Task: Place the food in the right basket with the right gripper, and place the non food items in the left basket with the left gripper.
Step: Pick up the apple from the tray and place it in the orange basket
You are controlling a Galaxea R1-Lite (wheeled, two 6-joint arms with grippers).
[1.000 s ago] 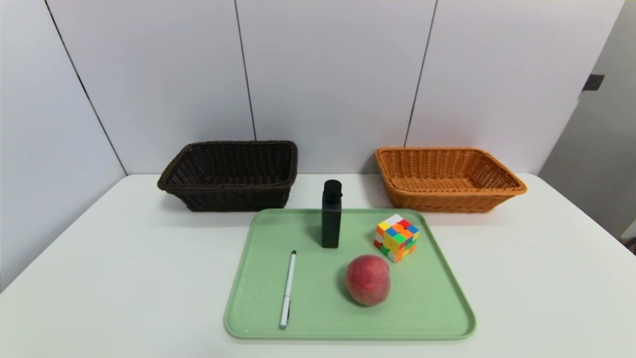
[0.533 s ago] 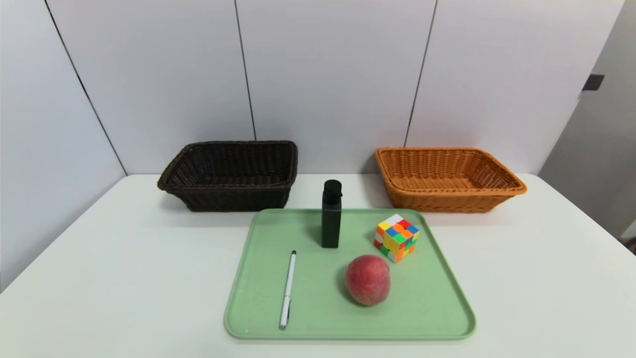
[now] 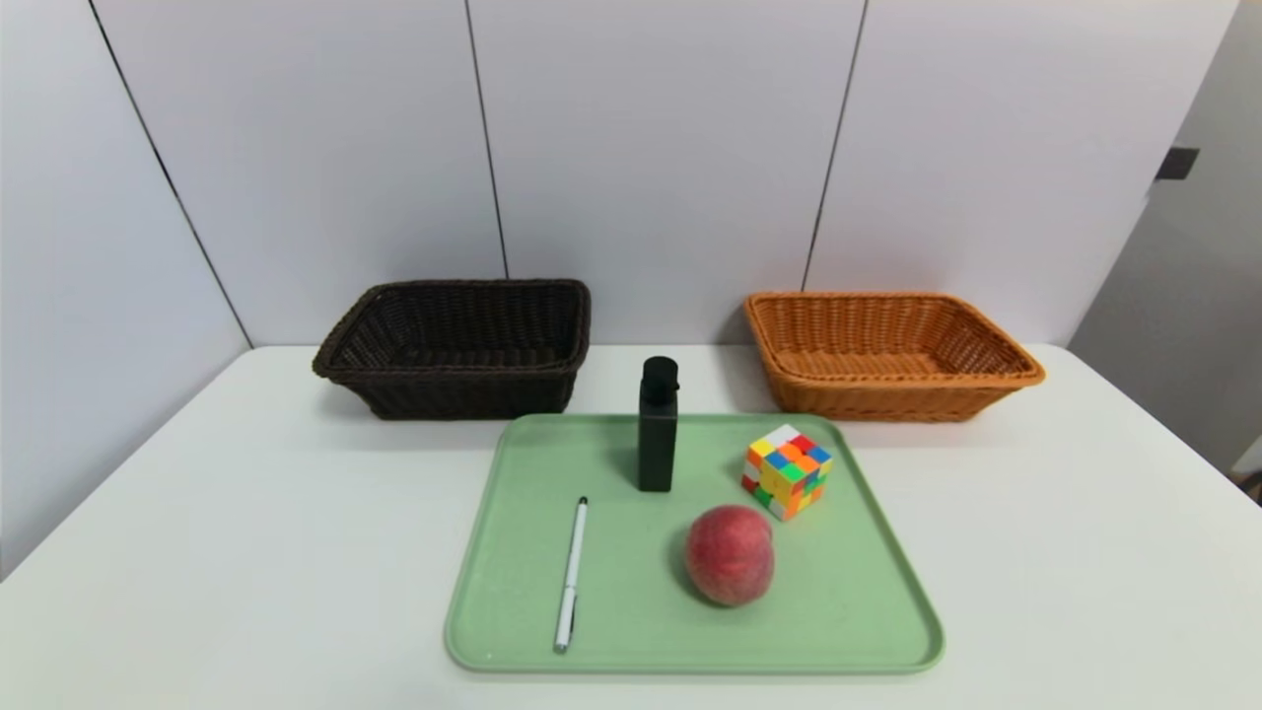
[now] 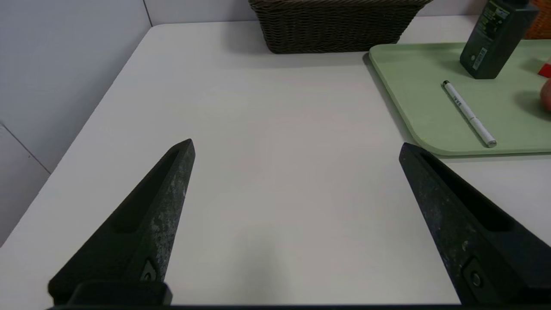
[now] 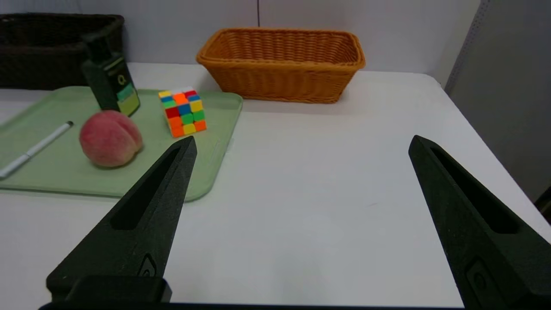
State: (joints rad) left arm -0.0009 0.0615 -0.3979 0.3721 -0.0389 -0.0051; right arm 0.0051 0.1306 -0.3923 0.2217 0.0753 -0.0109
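One peach [image 5: 110,138] | tray [image 5: 86,172], apart from open right end effector [image 5: 302,137]

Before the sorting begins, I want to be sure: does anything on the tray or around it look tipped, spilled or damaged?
Nothing stands out. The bottle stands upright on the tray, and both baskets sit level; I see no spill or damage.

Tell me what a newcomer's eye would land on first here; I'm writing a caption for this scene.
Probably the bright, multicoloured cube and the round red peach, close together on the right half of the green tray. Next come the two baskets behind the tray: dark brown at the left, orange at the right.
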